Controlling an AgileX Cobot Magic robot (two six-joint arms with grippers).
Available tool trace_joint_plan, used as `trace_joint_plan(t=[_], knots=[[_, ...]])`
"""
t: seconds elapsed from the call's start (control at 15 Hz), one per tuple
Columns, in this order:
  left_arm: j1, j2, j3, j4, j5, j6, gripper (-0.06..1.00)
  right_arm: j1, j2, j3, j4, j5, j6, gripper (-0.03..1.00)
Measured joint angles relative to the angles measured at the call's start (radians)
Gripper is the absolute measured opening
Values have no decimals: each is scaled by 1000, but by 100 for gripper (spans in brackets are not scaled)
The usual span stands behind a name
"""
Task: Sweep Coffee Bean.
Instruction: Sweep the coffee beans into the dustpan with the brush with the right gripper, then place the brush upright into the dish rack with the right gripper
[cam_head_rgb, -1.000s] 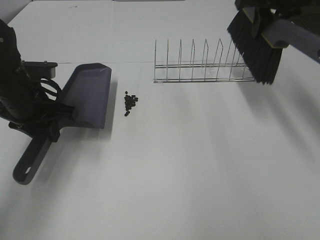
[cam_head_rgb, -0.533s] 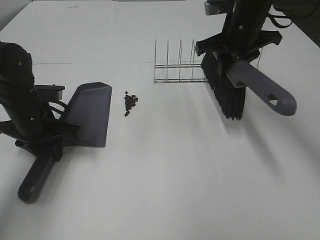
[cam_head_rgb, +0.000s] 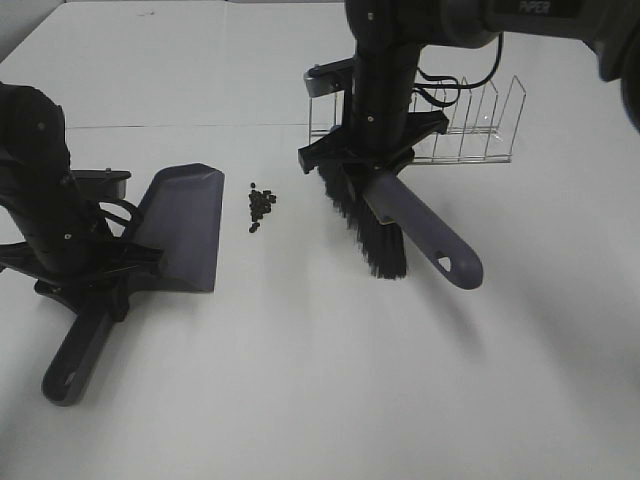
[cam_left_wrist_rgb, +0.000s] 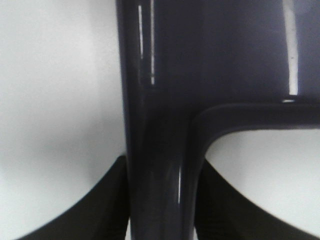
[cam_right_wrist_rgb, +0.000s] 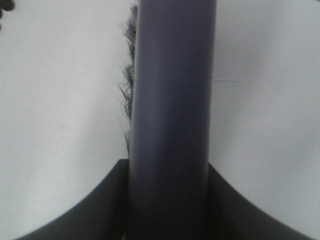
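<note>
Grey dustpan (cam_head_rgb: 185, 225) lies flat on the white surface (cam_head_rgb: 300, 380), open lip facing the coffee beans (cam_head_rgb: 261, 205). The beans are not in the pan: a small dark cluster on the surface just beside the lip, not touching it, between dustpan and brush (cam_head_rgb: 385, 235). A wire rack (cam_head_rgb: 470, 125) stands at the back, partly hidden by the right arm. Only writing readable is "PIPER" (cam_head_rgb: 537, 7) in pale letters on the right arm's casing. Left arm stands upright over the dustpan handle, left pincer (cam_head_rgb: 95, 290) pointing down and pinching the handle near where it meets the pan; the left wrist view shows both fingers (cam_left_wrist_rgb: 100, 210) pressed to the handle's sides, and the handle's free end sticks out toward the front. Right arm reaches in from the back right across the middle, right pincer (cam_head_rgb: 385, 180) clamped on the brush handle just above the bristle block; the right wrist view shows the handle filling the gap between the fingers (cam_right_wrist_rgb: 235, 210). Brush bristles point down, right of the beans and apart from them; cannot tell whether they touch the surface. The brush handle, with its hang hole, angles toward the front right.
</note>
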Motion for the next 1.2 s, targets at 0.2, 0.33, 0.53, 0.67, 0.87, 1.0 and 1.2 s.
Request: trace_joint_plan(t=[0.2, 0.33, 0.53, 0.67, 0.87, 1.0, 1.2], knots=[[0, 0, 0, 0, 0, 0, 32, 70, 100, -171, -6, 90, -21, 27], [0, 0, 0, 0, 0, 0, 32, 113, 171, -300, -2, 140, -32, 27], [0, 0, 0, 0, 0, 0, 32, 156, 253, -454, 79, 146, -73, 27], [0, 0, 0, 0, 0, 0, 32, 181, 266, -501, 158, 147, -79, 27], [0, 0, 0, -2, 0, 0, 32, 201, 276, -562, 213, 153, -78, 27], [0, 0, 0, -2, 0, 0, 32, 204, 277, -612, 205, 159, -73, 27], [0, 0, 0, -2, 0, 0, 32, 204, 240, -643, 110, 161, -73, 27]])
